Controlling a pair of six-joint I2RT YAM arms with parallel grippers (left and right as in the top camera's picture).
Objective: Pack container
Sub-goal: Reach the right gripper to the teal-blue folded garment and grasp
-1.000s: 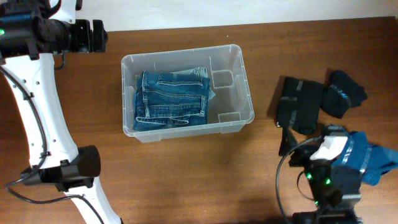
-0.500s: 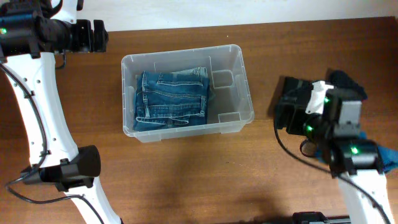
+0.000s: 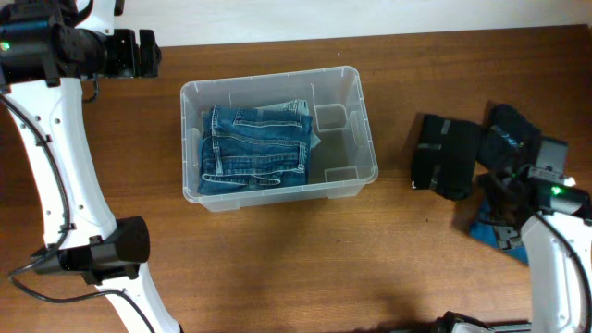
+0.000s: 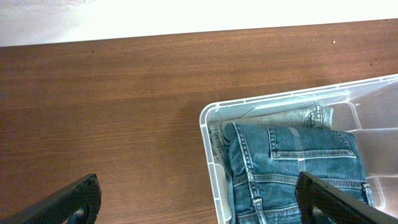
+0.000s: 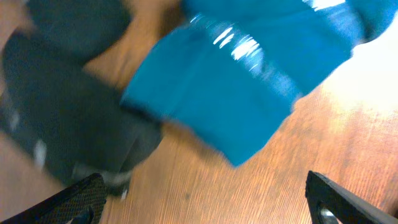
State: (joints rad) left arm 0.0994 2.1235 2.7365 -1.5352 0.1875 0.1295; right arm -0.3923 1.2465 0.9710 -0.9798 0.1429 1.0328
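Overhead, the container [image 3: 277, 196] sits on the brown wooden table [image 3: 277, 268] close to the far edge and a little left of the middle, its long sides running left to right. Folded blue jeans [image 3: 257, 143] fill its left part, waistband and belt loops showing, while the right part is bare plastic with moulded bumps. The left gripper [image 3: 141, 54] hangs over the far left corner of the worktop, well apart from the bin; in its wrist view the left gripper [image 4: 196, 180] has its two fingers spread wide with nothing between them, and the container [image 4: 280, 98] with the jeans [image 4: 292, 168] lies toward the lower right. Near the right edge, a black garment with grey stripes [image 3: 444, 157] lies just beside a second dark garment [image 3: 511, 134]. The right gripper [image 3: 499, 211] is over a bright blue garment [image 3: 488, 229] toward the near right corner. Its wrist view is blurred, yet the right gripper [image 5: 202, 186] shows both fingers far apart and gripping nothing, with the blue garment [image 5: 249, 68] and dark cloth [image 5: 68, 130] beneath.
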